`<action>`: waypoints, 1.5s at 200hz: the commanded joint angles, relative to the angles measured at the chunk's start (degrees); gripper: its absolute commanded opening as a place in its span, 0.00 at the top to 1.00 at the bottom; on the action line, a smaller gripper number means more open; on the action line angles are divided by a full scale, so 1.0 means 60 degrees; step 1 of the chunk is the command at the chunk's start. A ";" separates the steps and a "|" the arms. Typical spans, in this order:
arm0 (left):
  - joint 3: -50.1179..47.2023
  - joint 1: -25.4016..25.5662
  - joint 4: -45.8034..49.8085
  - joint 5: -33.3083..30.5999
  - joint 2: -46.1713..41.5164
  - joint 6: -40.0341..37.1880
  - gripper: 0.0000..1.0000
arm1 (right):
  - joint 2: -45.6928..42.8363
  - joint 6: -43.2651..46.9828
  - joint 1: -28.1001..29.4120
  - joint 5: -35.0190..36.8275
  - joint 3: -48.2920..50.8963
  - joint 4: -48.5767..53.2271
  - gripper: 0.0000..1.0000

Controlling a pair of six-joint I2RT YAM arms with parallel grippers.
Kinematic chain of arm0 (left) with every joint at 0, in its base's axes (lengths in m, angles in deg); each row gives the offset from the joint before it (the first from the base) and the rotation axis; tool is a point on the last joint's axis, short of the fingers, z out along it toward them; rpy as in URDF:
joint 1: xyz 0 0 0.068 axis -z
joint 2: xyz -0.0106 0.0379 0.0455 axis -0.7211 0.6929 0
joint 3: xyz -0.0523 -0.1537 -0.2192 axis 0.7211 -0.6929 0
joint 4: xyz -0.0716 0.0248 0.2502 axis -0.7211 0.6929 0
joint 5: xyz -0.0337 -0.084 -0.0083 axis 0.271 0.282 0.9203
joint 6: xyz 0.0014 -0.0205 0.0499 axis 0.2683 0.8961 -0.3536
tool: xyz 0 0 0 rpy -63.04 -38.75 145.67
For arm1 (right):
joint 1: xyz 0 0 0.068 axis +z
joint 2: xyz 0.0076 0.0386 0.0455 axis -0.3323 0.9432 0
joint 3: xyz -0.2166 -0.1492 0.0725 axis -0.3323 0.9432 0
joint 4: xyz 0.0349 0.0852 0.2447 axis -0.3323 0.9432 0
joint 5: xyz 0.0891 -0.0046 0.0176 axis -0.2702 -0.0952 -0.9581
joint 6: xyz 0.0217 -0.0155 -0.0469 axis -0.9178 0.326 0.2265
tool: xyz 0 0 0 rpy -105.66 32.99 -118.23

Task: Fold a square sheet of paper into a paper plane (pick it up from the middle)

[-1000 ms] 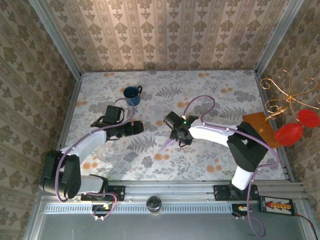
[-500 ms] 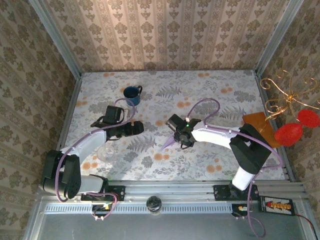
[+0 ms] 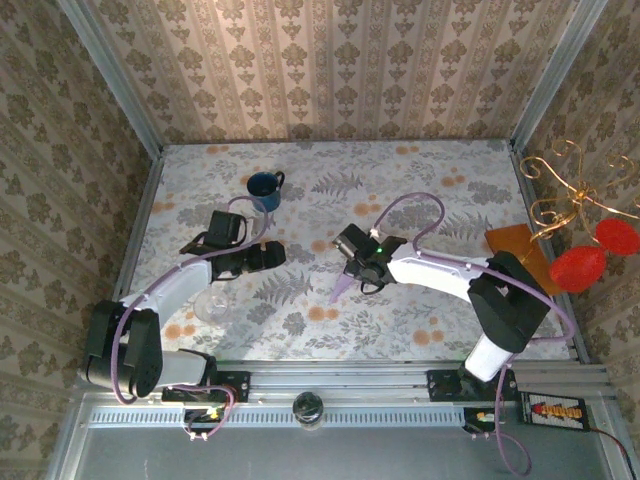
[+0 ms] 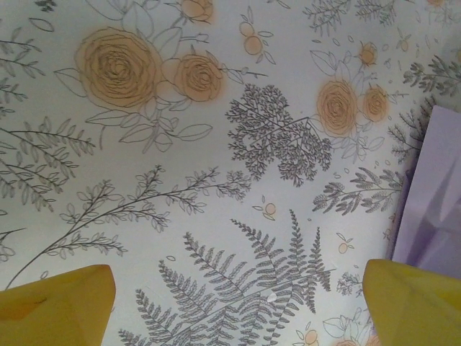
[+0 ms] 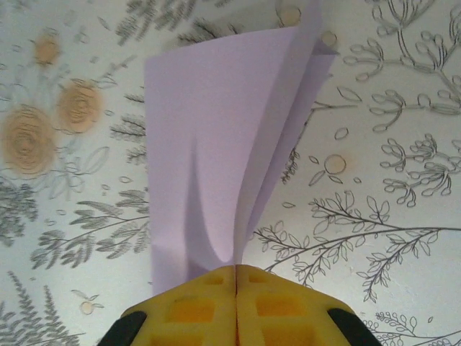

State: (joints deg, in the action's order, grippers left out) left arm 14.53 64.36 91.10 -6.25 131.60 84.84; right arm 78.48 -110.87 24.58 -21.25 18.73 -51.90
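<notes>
Flowered table [image 3: 420, 330] under papered walls; near its middle the lilac paper [image 5: 209, 144], creased along its length, is pinched at one end between the right fingers [image 5: 194, 310], clenched flat together; the left fingers [image 4: 57, 306] hang released over bare table just beside it. Thin, light and floppy, it would likely crumple easily; the crease looks the firmest hold. From above it reads as a slim sliver; the right wrist view shows its folded layers.

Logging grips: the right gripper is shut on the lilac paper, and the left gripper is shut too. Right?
No: the left gripper is open, jaws wide apart, as the left wrist view shows. The right gripper is shut on the lilac paper.
</notes>
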 commanded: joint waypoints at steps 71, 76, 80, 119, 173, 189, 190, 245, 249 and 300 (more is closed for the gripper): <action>-0.0046 -0.0531 -0.0280 0.0293 -0.0359 0.0674 0.07 | 0.0239 0.3873 -0.0432 -0.3586 -0.0507 -0.3525 0.96; -0.0031 -0.0524 -0.0282 0.0338 -0.0360 0.0673 0.07 | 0.0353 0.3945 -0.0446 -0.3825 -0.0509 -0.3639 0.95; -0.0024 -0.0517 -0.0292 0.0364 -0.0378 0.0673 0.06 | 0.0429 0.3986 -0.0459 -0.4043 -0.0505 -0.3731 0.95; -0.0016 -0.0293 -0.0308 0.0257 -0.0410 0.0615 0.03 | 0.0633 0.3774 -0.0665 -0.5217 0.0288 -0.5258 0.96; 0.0202 0.0283 -0.0310 0.0198 -0.0008 0.0774 0.03 | 0.1262 0.2758 -0.1622 -0.6326 0.1785 -0.7251 0.95; 0.0240 0.0496 -0.0392 0.0270 0.0153 0.0898 0.04 | 0.1358 0.2787 -0.1788 -0.6249 0.1901 -0.7040 0.95; 0.0236 0.0517 -0.0401 0.0276 0.0167 0.0910 0.04 | 0.1366 0.2786 -0.1806 -0.6244 0.1901 -0.7024 0.94; 0.0617 0.1638 -0.0769 0.0458 0.0902 0.1429 0.12 | 0.1448 0.2786 -0.2087 -0.6048 0.1975 -0.6292 0.91; 0.0669 0.1720 -0.0791 0.0453 0.0990 0.1466 0.13 | 0.1469 0.2781 -0.2087 -0.6049 0.1985 -0.6284 0.91; 0.1505 0.2595 -0.0691 -0.0238 0.2406 0.1523 0.25 | 0.1549 0.2745 -0.2102 -0.6034 0.1893 -0.6145 0.91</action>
State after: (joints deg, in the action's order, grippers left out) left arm 20.63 78.74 86.58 -5.10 142.94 93.24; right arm 86.93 -93.84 12.25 -56.71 30.29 -90.34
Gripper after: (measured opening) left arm 0.783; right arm 0.092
